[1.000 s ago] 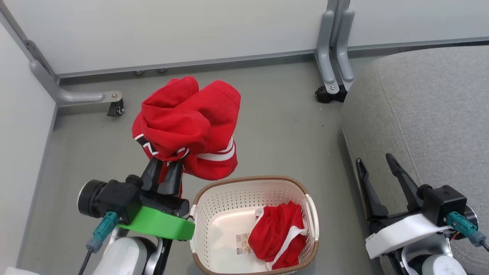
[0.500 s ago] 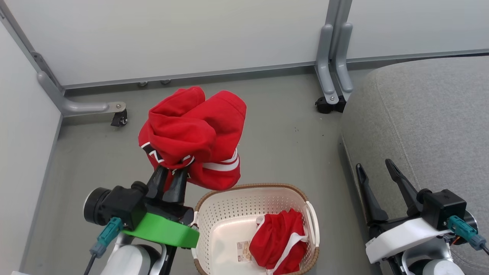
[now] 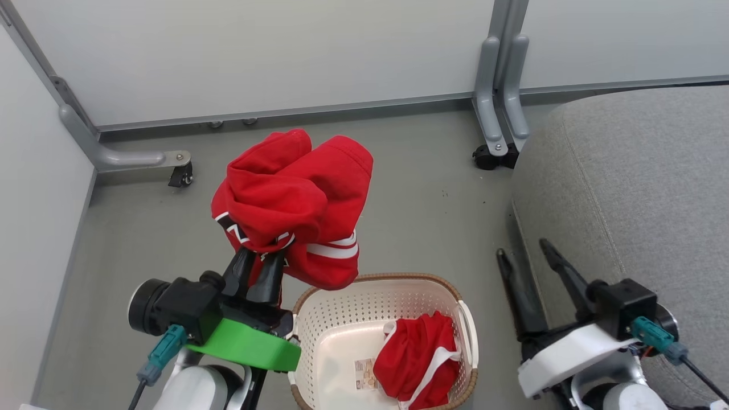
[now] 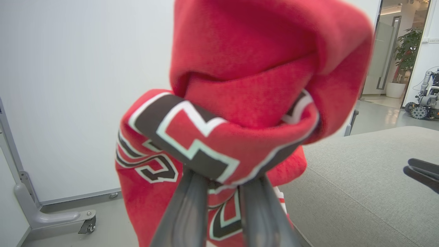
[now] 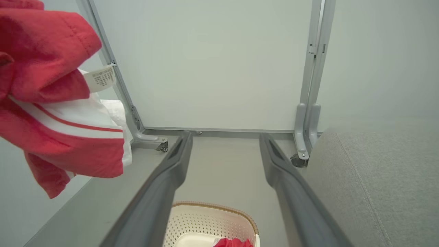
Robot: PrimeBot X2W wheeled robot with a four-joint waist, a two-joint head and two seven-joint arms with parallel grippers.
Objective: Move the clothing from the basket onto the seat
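At the left, the jersey (image 3: 290,199) is held aloft over the floor, clamped between the fingers of the left gripper (image 3: 261,263). Nearer and to the right, the shorts (image 3: 416,359) lie in the basket (image 3: 376,277). Farther right, the right gripper (image 3: 522,249) is spread and empty beside the seat (image 3: 643,182). The carrying step is judged to be in hand; a leftward move of the right gripper to the jersey, then a grasp, is called for.

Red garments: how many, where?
2. Jersey held up by the left end effector beside the basket; shorts lying inside the basket. Another could hide beneath them.
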